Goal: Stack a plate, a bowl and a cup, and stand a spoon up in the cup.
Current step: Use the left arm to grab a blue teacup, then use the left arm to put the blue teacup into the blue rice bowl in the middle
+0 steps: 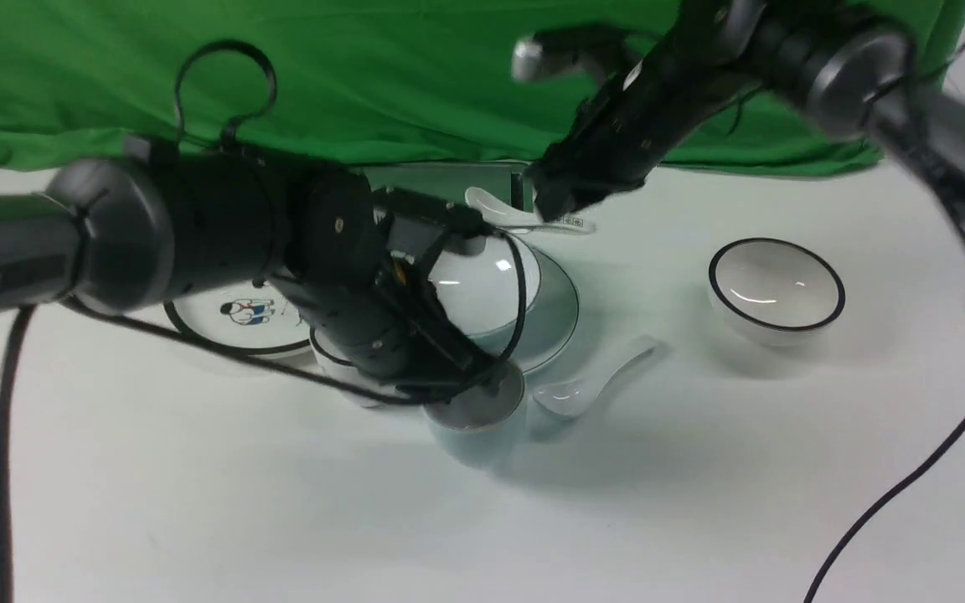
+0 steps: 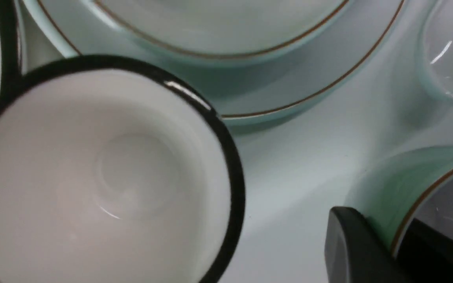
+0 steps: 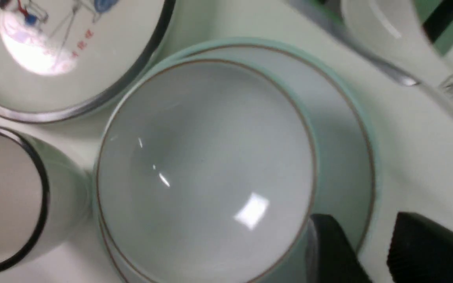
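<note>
Left jaws are clamped on the rim of the cup [image 1: 474, 444], on the counter [image 1: 700, 502] beside the plate [image 3: 344, 129] where the bowl [image 3: 207, 165] is already seated; right jaws are held apart; cup and spoon [image 1: 570, 395] are yet to be placed.

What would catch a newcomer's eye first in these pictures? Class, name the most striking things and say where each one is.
The dark left arm fills the near left, its jaws closed on the rim of the cup at the front centre. Just behind it, the bowl sits on the plate, and a bright green cloth runs across the back.
</note>
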`<state>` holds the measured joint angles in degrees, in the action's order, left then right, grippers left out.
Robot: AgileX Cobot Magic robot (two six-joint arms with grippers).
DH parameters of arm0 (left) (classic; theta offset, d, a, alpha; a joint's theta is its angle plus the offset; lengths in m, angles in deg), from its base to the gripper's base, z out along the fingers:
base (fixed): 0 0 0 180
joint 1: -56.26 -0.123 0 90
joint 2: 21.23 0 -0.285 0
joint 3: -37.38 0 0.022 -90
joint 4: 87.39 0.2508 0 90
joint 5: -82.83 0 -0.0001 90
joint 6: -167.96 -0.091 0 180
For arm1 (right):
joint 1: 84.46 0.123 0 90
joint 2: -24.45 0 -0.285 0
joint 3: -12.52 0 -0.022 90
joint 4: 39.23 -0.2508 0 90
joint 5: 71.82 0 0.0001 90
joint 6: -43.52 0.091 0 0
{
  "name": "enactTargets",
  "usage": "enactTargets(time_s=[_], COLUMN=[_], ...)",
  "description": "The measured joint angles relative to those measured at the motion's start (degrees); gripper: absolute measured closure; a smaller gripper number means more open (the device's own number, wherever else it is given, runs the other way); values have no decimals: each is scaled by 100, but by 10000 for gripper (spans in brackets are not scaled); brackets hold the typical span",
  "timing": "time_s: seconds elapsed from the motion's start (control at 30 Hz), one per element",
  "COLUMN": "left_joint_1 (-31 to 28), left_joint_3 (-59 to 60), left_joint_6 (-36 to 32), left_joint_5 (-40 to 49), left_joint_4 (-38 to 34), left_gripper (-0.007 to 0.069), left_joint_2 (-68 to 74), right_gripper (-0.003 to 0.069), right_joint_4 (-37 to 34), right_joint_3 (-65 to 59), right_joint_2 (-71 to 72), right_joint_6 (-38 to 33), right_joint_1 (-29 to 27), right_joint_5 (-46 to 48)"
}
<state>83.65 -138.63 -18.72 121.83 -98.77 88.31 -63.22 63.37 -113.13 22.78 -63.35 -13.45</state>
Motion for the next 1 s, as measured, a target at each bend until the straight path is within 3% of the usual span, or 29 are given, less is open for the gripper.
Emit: enactTargets(time_s=[0.27, 0.43, 0.7, 0.8, 1.0], left_joint_1=[-424, -735, -740, -740, -740], left_joint_3=[-1539, -2305, -2924, -2959, -3045], left_joint_6=[-45, -45, -121, -140, -151], left_joint_5=[-33, 95, 179, 195, 292], left_joint_4=[411, 382, 292, 299, 299], left_gripper=[622, 622, 608, 575, 382], left_joint_2=[227, 1144, 1947, 2053, 2115], right_gripper=[390, 389, 389, 389, 367], right_joint_4=[8, 15, 15, 15, 39], right_joint_3=[63, -48, -67, -67, -67], right_joint_2=[794, 581, 386, 386, 386], right_joint_6=[43, 164, 587, 587, 548], right_joint_1=[-602, -716, -727, -732, -732], right_joint_5=[-14, 115, 222, 265, 460])
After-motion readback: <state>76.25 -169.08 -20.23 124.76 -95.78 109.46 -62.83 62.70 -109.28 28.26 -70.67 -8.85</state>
